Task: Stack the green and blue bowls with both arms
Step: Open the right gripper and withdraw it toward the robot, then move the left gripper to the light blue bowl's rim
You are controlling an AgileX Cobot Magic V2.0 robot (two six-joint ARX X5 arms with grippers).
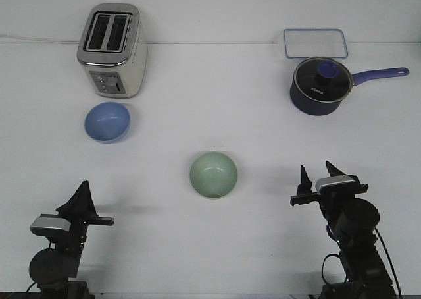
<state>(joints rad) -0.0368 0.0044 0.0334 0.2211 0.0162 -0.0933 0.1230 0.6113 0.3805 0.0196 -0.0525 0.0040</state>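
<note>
Sitting apart: green bowl centre, blue bowl far-left | left hand unclear | right hand spread

Bowls: two, one blue, one green
Toasters: one
Saucepans: one, lidded
Clear containers: one
Robot arms: two, left and right

Bright, even overhead light floods the white worktop, nearly washing it out. Soft, faint shadows fall beside the bowls; focus is slightly soft throughout.
</note>
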